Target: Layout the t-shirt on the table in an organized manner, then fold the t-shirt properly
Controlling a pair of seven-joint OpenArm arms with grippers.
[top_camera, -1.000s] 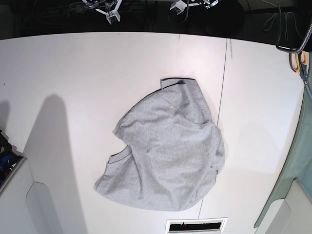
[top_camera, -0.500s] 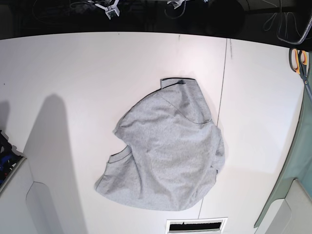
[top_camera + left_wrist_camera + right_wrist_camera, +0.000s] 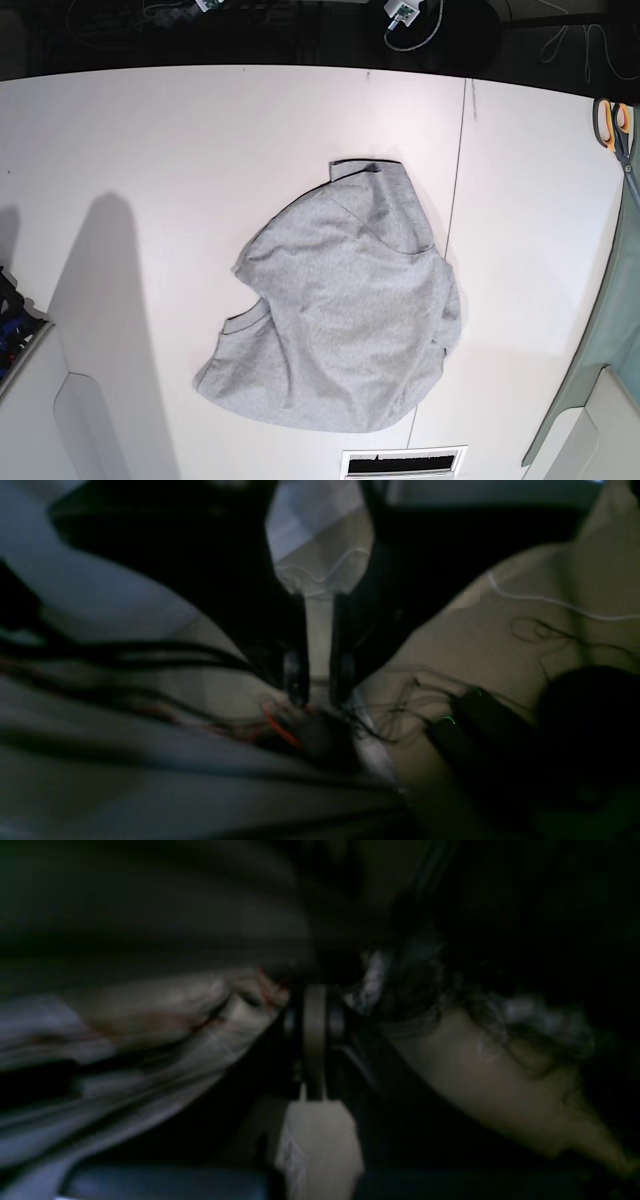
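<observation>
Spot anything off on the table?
The t-shirt lies bunched and skewed on the table, sleeve folded over, straddling the seam. Orange-handled scissors sit at the far edge.

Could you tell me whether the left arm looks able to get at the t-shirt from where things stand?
Probably yes: the t-shirt lies bunched in the open on the table, with nothing on top of it or around it, though neither arm shows over the table.

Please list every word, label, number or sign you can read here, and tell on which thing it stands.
None can be read.
T-shirt: only plain grey cloth shows, with no lettering in view.
Table: bare white, no marking.
Both wrist views: too dark and blurred to read anything.
</observation>
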